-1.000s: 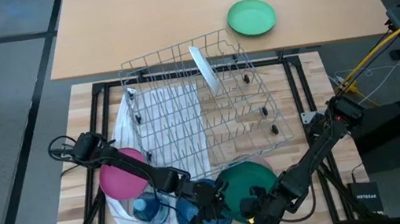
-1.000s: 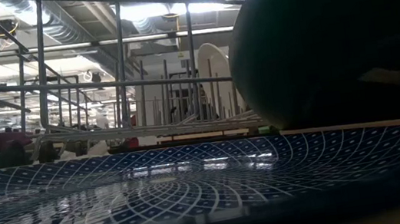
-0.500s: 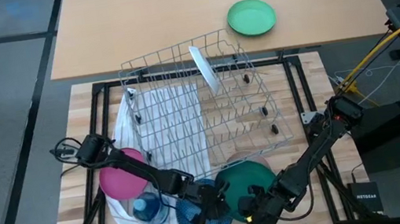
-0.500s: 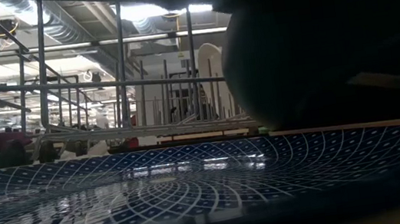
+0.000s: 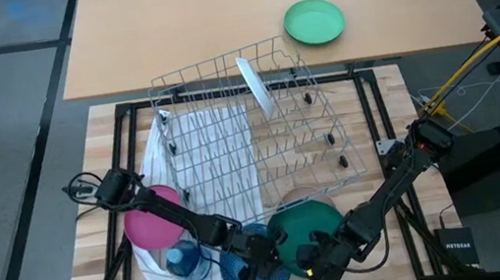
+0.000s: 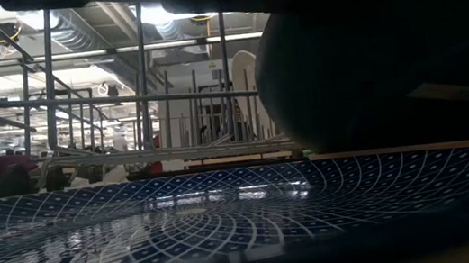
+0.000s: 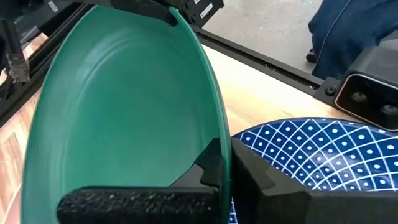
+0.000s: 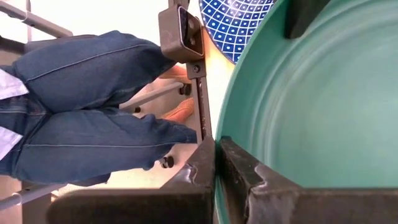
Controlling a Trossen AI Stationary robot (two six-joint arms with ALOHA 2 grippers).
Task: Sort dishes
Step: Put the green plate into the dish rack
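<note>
so since a second ago the left claw [image 5: 270,259] has snapped shut on the rim of the dark green plate [image 5: 306,234], and the plate looks tipped up a bit more than before. the right claw [image 5: 314,257] is pinching the same plate's rim from the other side, so both arms have it at the near edge of the worktop [image 5: 100,133], right of centre. in the left wrist view the green plate [image 7: 124,106] is smooth and glossy with faint concentric rings, its edge squeezed between the matte, rough-textured fingers [image 7: 134,202].

just left of it, under the left claw, sits the blue plate [image 5: 248,269], glazed with a white grid-and-dot pattern. the magenta plate [image 5: 151,224] lies further left on the striped cloth [image 5: 194,133]. a white plate [image 5: 257,84] stands on edge in the wire rack [image 5: 249,130], far side.
</note>
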